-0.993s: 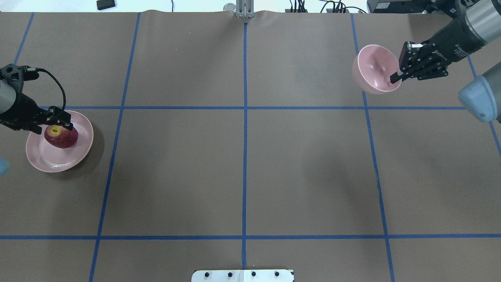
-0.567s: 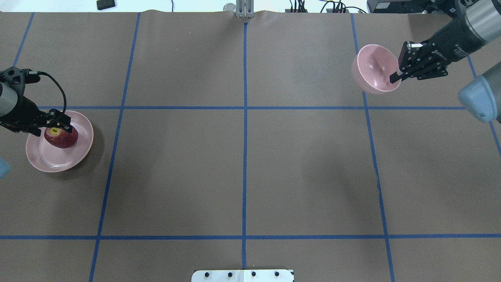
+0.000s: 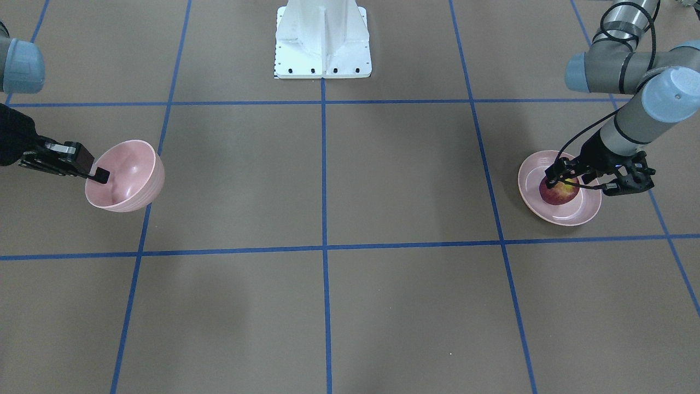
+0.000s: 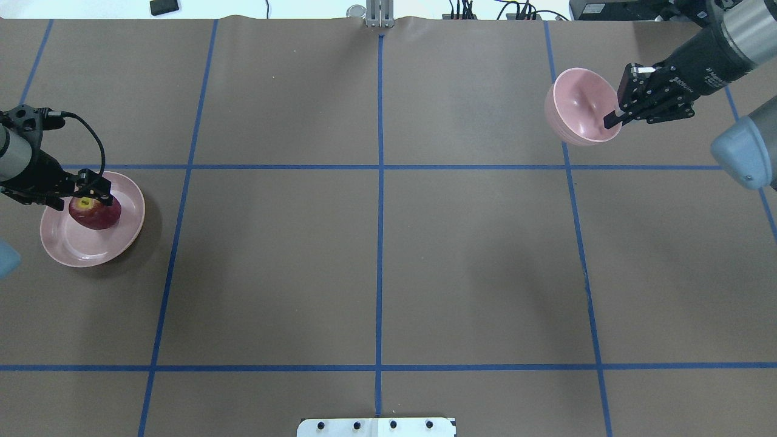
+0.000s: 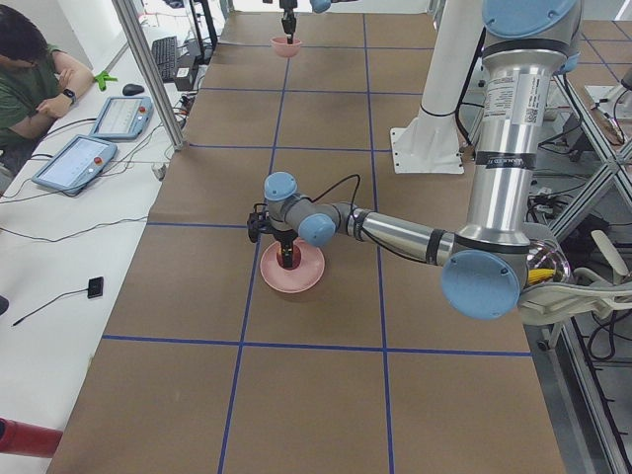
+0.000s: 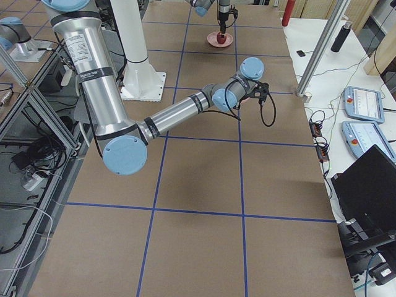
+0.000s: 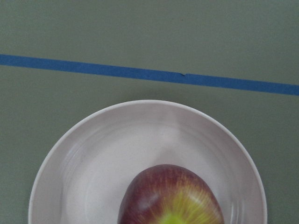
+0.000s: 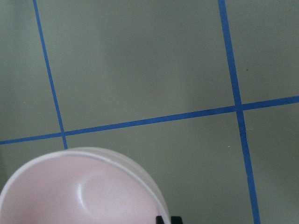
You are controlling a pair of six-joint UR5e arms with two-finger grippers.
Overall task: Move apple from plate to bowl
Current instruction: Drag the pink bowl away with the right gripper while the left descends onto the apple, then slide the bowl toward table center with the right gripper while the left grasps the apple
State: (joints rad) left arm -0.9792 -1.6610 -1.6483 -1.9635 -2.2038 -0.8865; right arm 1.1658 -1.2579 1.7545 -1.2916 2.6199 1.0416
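The dark-red apple [image 4: 97, 213] with a yellow stem patch sits on the wide pink plate [image 4: 73, 246] at the table's left. My left gripper [image 4: 85, 199] is open, pointing straight down over the apple with a finger on either side of its top. It shows on the right in the front view [image 3: 563, 180]. The left wrist view shows the apple [image 7: 170, 196] on the plate [image 7: 51, 163], no fingers. My right gripper [image 4: 612, 119] is shut on the rim of the small deep pink bowl [image 4: 576, 106] and holds it tilted at the far right. The bowl [image 8: 79, 191] fills the right wrist view's lower left.
Brown paper with blue tape lines [image 4: 380, 182] covers the table. The white robot base [image 3: 322, 49] is at the near-middle edge. A small black object [image 4: 164, 7] lies beyond the far edge. A seated person [image 5: 30, 79] and tablets are at a side bench.
My left gripper has shifted slightly over the apple, which stays on the plate. My right gripper has kept the held bowl in place.
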